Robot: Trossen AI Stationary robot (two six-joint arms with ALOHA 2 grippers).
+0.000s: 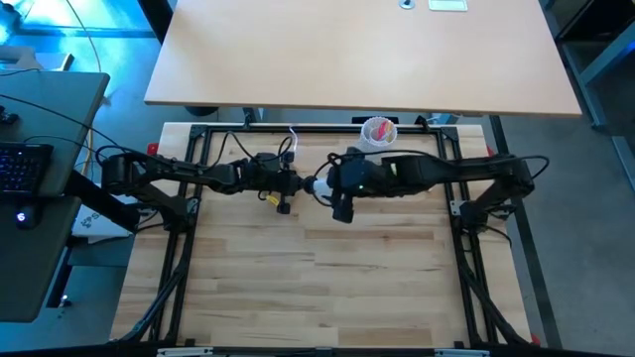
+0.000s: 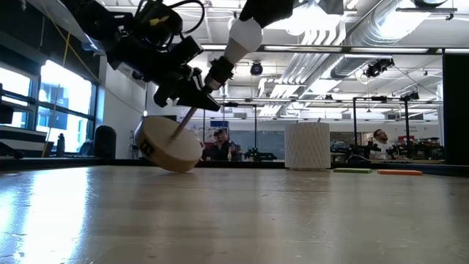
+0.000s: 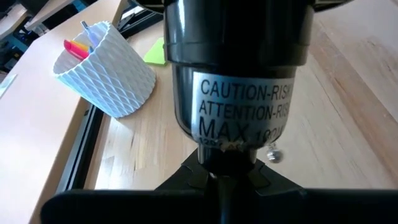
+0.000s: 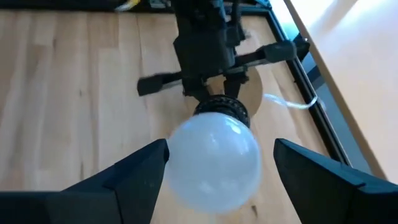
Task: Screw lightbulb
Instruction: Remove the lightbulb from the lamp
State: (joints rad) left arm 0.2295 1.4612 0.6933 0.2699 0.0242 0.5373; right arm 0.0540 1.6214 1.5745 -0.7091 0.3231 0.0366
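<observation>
A small lamp stand, a round wooden disc point(image 2: 170, 147) with a thin rod and a black socket point(image 3: 236, 81), leans tilted at the table's far middle. My left gripper point(image 2: 192, 92) is shut on it. The white lightbulb point(image 4: 214, 158) sits with its base in the socket point(image 4: 224, 109) and points up toward my right arm. My right gripper point(image 4: 221, 152) is open, one finger on either side of the bulb's globe. A gap shows at one finger; whether the other touches the globe I cannot tell. In the high view the lightbulb point(image 1: 319, 184) lies between the two grippers. My left gripper pinches the narrow black neck point(image 3: 227, 163) just under the socket between its two fingers. They come slanting down from the table's left. The stand sits tilted in the hold, the socket raised toward the right, the wooden disc's lower edge point(image 2: 176, 169) on the table.
A white perforated cup point(image 1: 378, 131) with pink contents stands at the far edge, right of the grippers. A green note point(image 3: 155, 53) lies near it. A white cord point(image 4: 292, 102) trails by the black frame rail. A second tabletop point(image 1: 357, 50) lies beyond. Bare wood fills the near half.
</observation>
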